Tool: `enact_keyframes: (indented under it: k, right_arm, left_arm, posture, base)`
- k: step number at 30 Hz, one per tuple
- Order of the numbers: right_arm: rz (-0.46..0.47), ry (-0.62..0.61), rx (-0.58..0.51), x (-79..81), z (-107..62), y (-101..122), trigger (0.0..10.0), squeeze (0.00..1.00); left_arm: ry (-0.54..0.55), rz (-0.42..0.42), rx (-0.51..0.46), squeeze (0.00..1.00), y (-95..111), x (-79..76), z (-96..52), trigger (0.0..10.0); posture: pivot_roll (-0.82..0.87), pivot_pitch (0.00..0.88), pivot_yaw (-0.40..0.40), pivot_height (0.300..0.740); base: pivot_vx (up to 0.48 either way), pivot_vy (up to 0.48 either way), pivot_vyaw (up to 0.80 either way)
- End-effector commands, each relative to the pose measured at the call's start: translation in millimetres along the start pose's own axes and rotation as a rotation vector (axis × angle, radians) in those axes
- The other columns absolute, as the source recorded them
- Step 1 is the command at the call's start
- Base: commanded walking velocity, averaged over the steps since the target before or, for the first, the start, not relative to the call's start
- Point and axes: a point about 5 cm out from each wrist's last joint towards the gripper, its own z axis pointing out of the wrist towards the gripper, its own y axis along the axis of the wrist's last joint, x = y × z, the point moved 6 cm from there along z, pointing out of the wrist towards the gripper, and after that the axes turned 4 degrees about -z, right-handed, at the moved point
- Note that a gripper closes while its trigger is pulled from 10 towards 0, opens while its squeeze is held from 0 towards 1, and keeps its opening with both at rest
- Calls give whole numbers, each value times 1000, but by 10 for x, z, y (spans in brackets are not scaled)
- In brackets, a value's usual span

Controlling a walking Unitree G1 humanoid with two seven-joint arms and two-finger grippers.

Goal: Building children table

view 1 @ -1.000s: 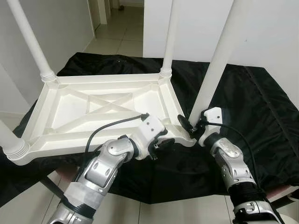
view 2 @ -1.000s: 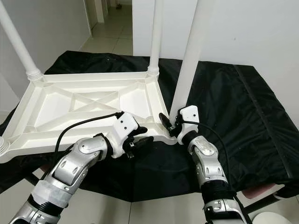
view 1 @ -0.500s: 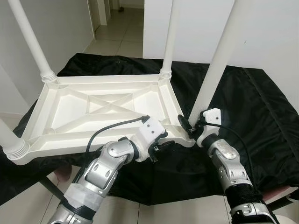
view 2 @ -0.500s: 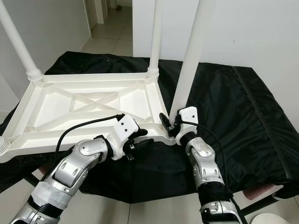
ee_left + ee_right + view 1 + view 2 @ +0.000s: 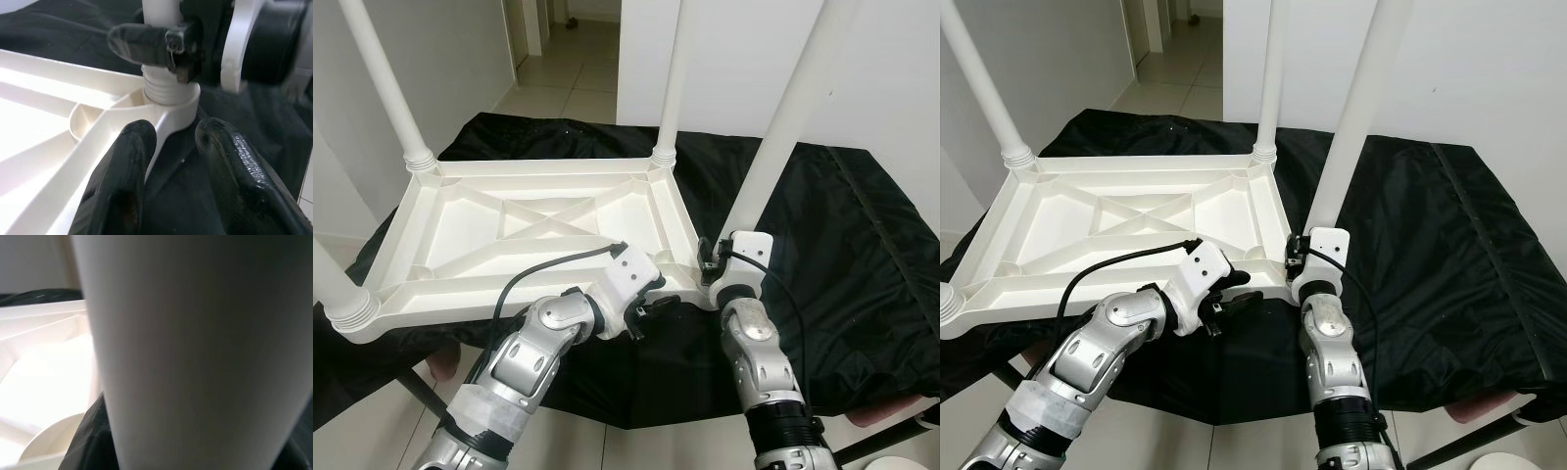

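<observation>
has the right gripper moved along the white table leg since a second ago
Yes. The right gripper swung leftward around the white plastic table leg, its wrist now nearer the tabletop corner.

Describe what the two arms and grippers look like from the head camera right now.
Both arms are jointed silver metal, the left with grey wrap near the lower segments. The left gripper and right gripper each have black fingers and a white wrist housing. A black cable loops over the left forearm; another runs along the right.
</observation>
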Motion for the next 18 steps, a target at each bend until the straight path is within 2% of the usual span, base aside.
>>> enact_keyframes:
  k: [1, 4, 6, 11, 12, 13, 18]
  right_arm:
    - [35, -83, 87, -127, -65, -221, 10000, 0]
    - [74, -18, 103, 70, -84, -225, 10000, 0]
    - [87, 10, 100, 120, -89, -214, 10000, 0]
    - [117, 29, 85, 115, -107, -154, 10000, 0]
    - [114, 29, 82, 110, -108, -147, 10000, 322]
    - [118, 29, 75, 114, -108, -132, 10000, 1000]
    - [124, 47, 33, 112, -106, -38, 10000, 1000]
  left_arm:
    - [-20, -8, 8, 0, -15, -8, 9, 10000]
    - [-18, -9, 4, 0, -2, -1, 13, 10000]
    - [-16, -9, 2, 0, 5, 2, 17, 10000]
    - [-11, -8, -2, 0, 26, 30, 21, 10000]
    - [-10, -7, -3, 0, 27, 33, 20, 10000]
    - [-10, -6, -3, 0, 28, 36, 20, 10000]
    - [-10, -5, -3, 0, 32, 34, 16, 10000]
  posture:
    - [17, 0, -21, 740]
    - [18, 0, -23, 740]
    - [17, 0, -24, 740]
    - [16, 0, -23, 740]
    - [15, 0, -21, 740]
    - [15, 0, -21, 740]
    - [13, 0, -20, 740]
  base:
    - [0, 0, 0]
    - [0, 0, 0]
    - [0, 0, 0]
    - [0, 0, 0]
    - [0, 0, 0]
    - [0, 0, 0]
    - [0, 0, 0]
